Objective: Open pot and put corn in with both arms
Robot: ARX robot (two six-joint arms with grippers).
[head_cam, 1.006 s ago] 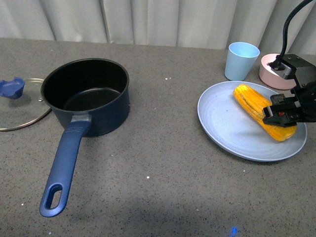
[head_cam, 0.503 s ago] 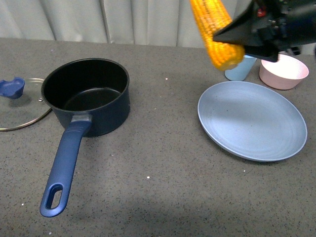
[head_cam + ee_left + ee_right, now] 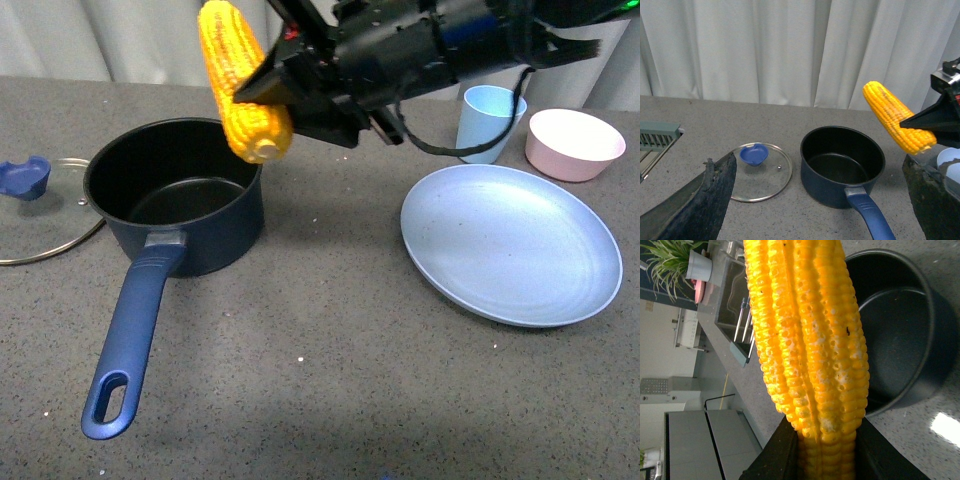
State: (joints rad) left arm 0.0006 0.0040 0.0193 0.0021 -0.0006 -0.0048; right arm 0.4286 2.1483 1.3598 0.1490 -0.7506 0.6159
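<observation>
Jaws of your right gripper (image 3: pixel 272 92) are clamped on the corn (image 3: pixel 238 75). They hold it in the air, steeply tilted, with its lower end above the rim of the pot (image 3: pixel 225 232) on the side facing the plate (image 3: pixel 510 250). From the right wrist you see the corn (image 3: pixel 810 340) gripped between black fingers (image 3: pixel 775 457), with the pot's dark inside (image 3: pixel 900 335) beyond it. Your left gripper (image 3: pixel 819 159) has its jaws spread wide, holding nothing. The pot stands uncovered toward the left edge of the table (image 3: pixel 330 350), handle pointing at the near edge. The glass lid (image 3: pixel 45 225) lies flat just beside it at the left edge. The plate sits bare near the right edge, with a cup (image 3: pixel 490 122) and a pink bowl (image 3: pixel 575 145) behind it.
</observation>
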